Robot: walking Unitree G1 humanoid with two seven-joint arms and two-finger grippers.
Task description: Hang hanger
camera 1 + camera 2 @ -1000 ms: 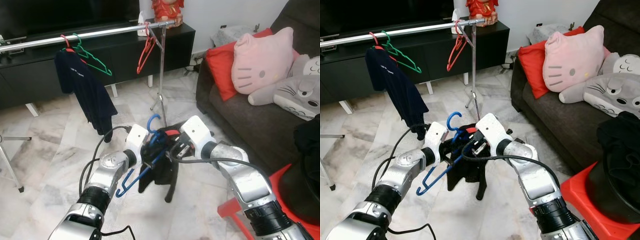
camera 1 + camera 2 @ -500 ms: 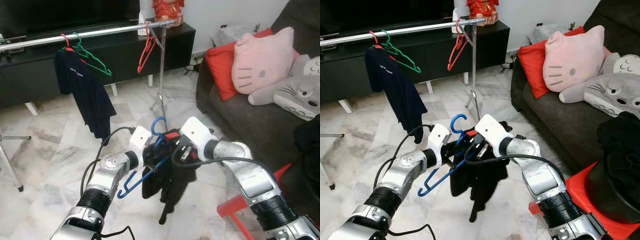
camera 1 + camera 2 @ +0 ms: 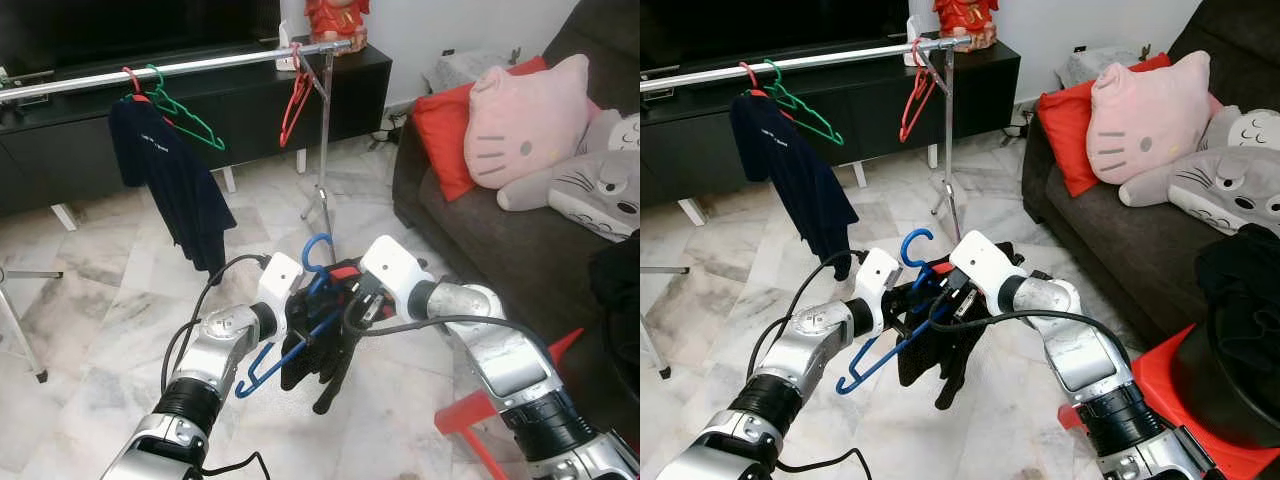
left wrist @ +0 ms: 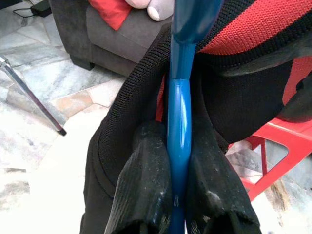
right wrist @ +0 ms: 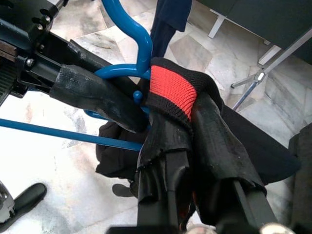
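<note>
Two hands, left hand (image 4: 178, 195) and right hand (image 5: 195, 161), grip blue hanger (image 3: 300, 320) and black garment (image 3: 320, 350).

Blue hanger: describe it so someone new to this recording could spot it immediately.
Before the silver clothes rail, low over the marble floor, the two grippers meet. The blue hanger sits between them, the left gripper shut on its bar, a black-and-red garment draped over it. The red and green hangers hang on the rail.

The pale marble floor (image 3: 120, 300) carries the black TV cabinet (image 3: 240, 110) at the far side, the clothes rail stand (image 3: 322, 200) in front of it, the dark sofa (image 3: 480, 230) at the right, and a red plastic stool (image 3: 470, 415) at the near right.
</note>
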